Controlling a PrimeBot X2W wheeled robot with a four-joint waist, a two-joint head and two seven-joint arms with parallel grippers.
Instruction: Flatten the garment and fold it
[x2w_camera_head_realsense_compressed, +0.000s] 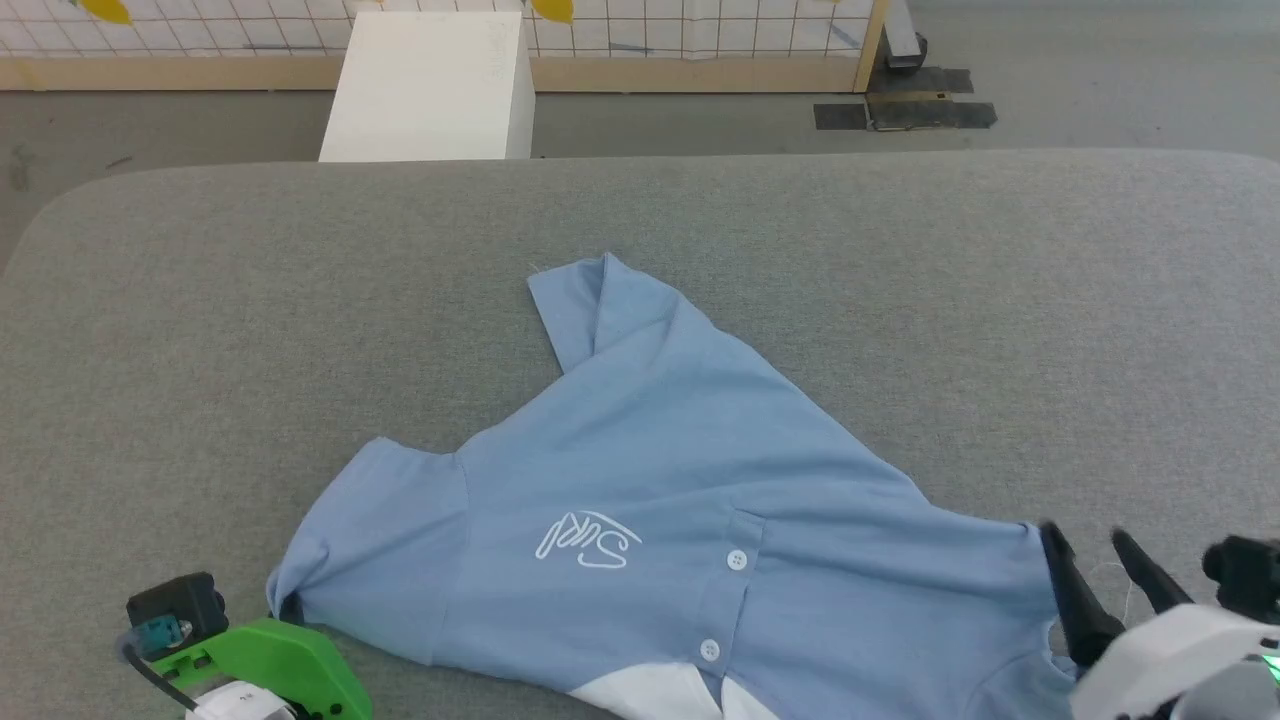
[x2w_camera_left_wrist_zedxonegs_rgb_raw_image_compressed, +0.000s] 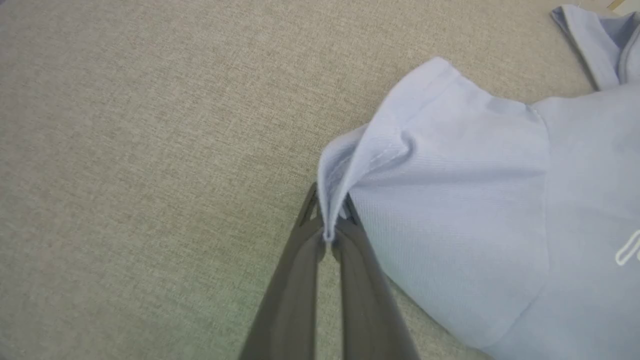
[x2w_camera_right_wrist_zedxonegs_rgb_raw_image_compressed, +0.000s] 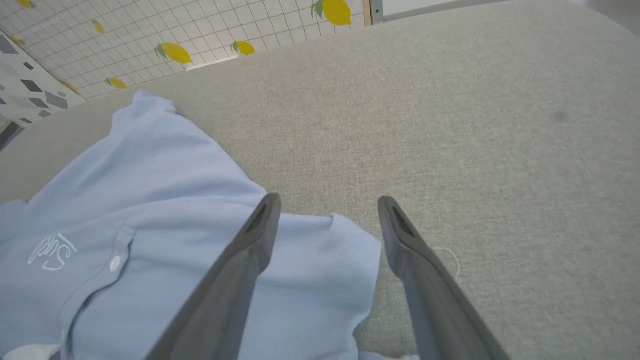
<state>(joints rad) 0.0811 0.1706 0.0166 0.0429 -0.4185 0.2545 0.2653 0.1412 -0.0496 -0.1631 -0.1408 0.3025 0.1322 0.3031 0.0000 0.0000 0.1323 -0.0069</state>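
The garment (x2w_camera_head_realsense_compressed: 680, 440), a light blue polo shirt, lies front up on the grey table (x2w_camera_head_realsense_compressed: 900, 250), collar toward me, its white logo and two buttons showing. One corner of its hem is folded over at the far side. My left gripper (x2w_camera_left_wrist_zedxonegs_rgb_raw_image_compressed: 327, 236) is shut on the hem of the sleeve (x2w_camera_left_wrist_zedxonegs_rgb_raw_image_compressed: 450, 165), which bunches up between the fingertips; in the head view this gripper (x2w_camera_head_realsense_compressed: 285, 608) sits at the lower left. My right gripper (x2w_camera_head_realsense_compressed: 1095, 550) stands open over the other sleeve's edge (x2w_camera_right_wrist_zedxonegs_rgb_raw_image_compressed: 340, 250), one finger above the cloth, the other (x2w_camera_right_wrist_zedxonegs_rgb_raw_image_compressed: 400, 235) above bare table.
A white box (x2w_camera_head_realsense_compressed: 430, 85) stands on the floor beyond the table's far edge. Behind it runs a wood-framed grid fence (x2w_camera_head_realsense_compressed: 700, 40) with lemon prints. Black tape patches (x2w_camera_head_realsense_compressed: 905, 110) mark the floor at the back right. Bare table surrounds the shirt.
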